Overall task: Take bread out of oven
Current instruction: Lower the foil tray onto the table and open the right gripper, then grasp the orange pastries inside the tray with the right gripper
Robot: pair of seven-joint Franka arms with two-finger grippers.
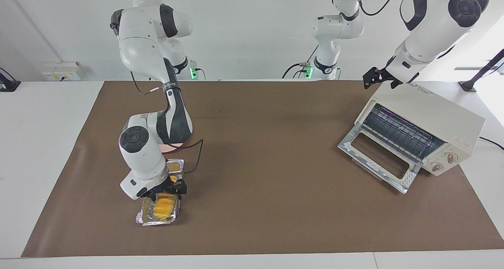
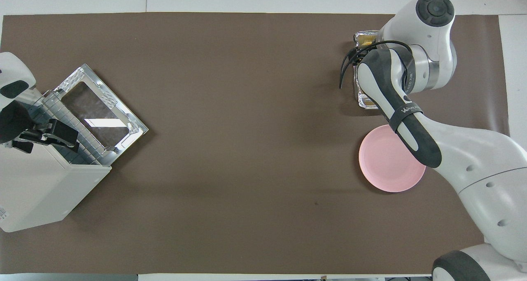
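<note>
- Facing view, from its left edge across: the right gripper point(image 1: 170, 187) is down over the foil tray point(image 1: 146, 218), its fingers spread apart astride the bread point(image 1: 163, 208).
- The bread lies in that tray at the right arm's end of the table, its end nearer the robots under the gripper.
- The pink plate point(image 2: 387, 166) sits nearer the robots than the tray.
- The oven point(image 1: 429, 123) stands with its door point(image 1: 378, 158) open at the left arm's end.
- The left gripper point(image 1: 378, 78) hangs over the oven's top, fingers apart, holding nothing; that arm waits.

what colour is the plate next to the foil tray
Pale pink, plain with no pattern. The plate shows best in the overhead view, partly covered by the right arm.
</note>
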